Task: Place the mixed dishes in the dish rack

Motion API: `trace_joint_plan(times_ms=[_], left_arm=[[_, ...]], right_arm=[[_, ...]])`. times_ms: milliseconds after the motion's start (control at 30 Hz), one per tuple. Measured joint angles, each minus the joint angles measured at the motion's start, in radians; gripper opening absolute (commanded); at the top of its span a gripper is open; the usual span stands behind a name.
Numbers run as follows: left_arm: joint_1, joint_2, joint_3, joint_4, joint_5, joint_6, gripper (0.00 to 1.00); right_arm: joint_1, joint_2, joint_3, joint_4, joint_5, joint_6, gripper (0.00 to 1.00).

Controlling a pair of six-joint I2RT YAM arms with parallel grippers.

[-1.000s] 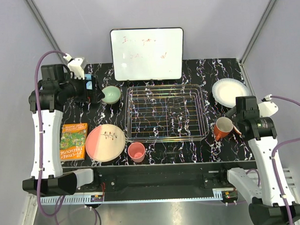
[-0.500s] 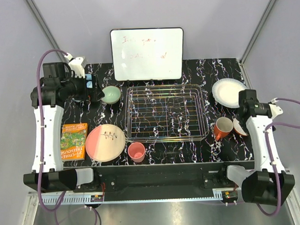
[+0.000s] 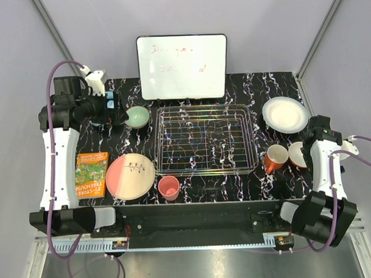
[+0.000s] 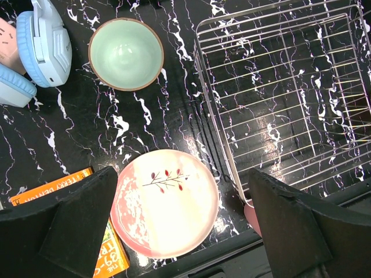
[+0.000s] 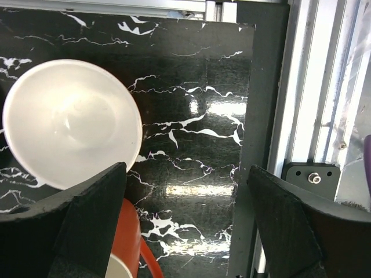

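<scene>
**Desk:** Around the rack, and in the way?

**Photographer:** Propped upright at the far edge, just behind the dish rack (image 3: 202, 107): a white board (image 3: 182, 66) with faint writing. Flat at the near left: an orange book (image 3: 91, 174). Far left, just beside the mint-green bowl (image 3: 137, 117): light-blue headphones (image 4: 43, 40). Held above that far-left corner, near the bowl: the left gripper (image 4: 181, 174), jaws wide apart, clamped on nothing. Over the right edge of the black marbled table (image 3: 244, 88), above the orange bowl with white inside (image 5: 72, 121): the right gripper (image 5: 185, 171), jaws likewise apart.

**Desk:** And the rack itself?

**Photographer:** Silver wire, rectangular, thin grid bars, marbled tabletop showing through. Set mid-table, wider than either plate.

**Desk:** Count?

**Photographer:**
- One rack and six dishes, all on the tabletop outside it.
- Two bowls: mint-green off the rack's far-left corner, orange at the right.
- Two plates: the large pink plate with twig drawing (image 3: 131, 176) flat at the near left, the white plate (image 3: 285, 115) far right.
- One small pink cup (image 3: 169, 188), upright just off the rack's near-left corner.
- One orange mug (image 3: 275, 158) between the rack and the orange bowl; touching that bowl or not, impossible to tell.
</scene>
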Motion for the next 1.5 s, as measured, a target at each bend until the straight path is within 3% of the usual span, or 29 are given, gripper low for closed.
trace_joint_plan(times_ms=[700,800,933,967,1100,1267,1400,1500], left_arm=[[0.033,-0.006,-0.019,-0.001,-0.007,0.033,0.99],[0.042,-0.016,-0.042,0.006,-0.007,0.035,0.99],[0.049,-0.027,-0.074,0.008,-0.007,0.039,0.99],[0.049,-0.027,-0.079,0.01,-0.007,0.04,0.99],[0.051,-0.029,-0.091,0.022,-0.007,0.042,0.99],[0.054,-0.037,-0.113,0.037,-0.007,0.043,0.99],[0.057,-0.049,-0.126,0.05,-0.006,0.042,0.99],[0.058,-0.057,-0.129,0.053,-0.006,0.042,0.99]], right_arm=[[-0.061,0.217,-0.111,0.203,-0.008,0.1,0.8],[-0.061,0.253,-0.113,0.236,-0.01,0.096,0.73],[-0.061,0.287,-0.123,0.278,-0.019,0.084,0.56],[-0.061,0.293,-0.125,0.289,-0.021,0.082,0.45],[-0.061,0.302,-0.132,0.316,-0.022,0.067,0.17],[-0.062,0.265,-0.138,0.338,-0.013,0.068,0.12],[-0.062,0.238,-0.15,0.358,-0.013,0.068,0.0],[-0.062,0.233,-0.156,0.362,-0.014,0.068,0.0]])
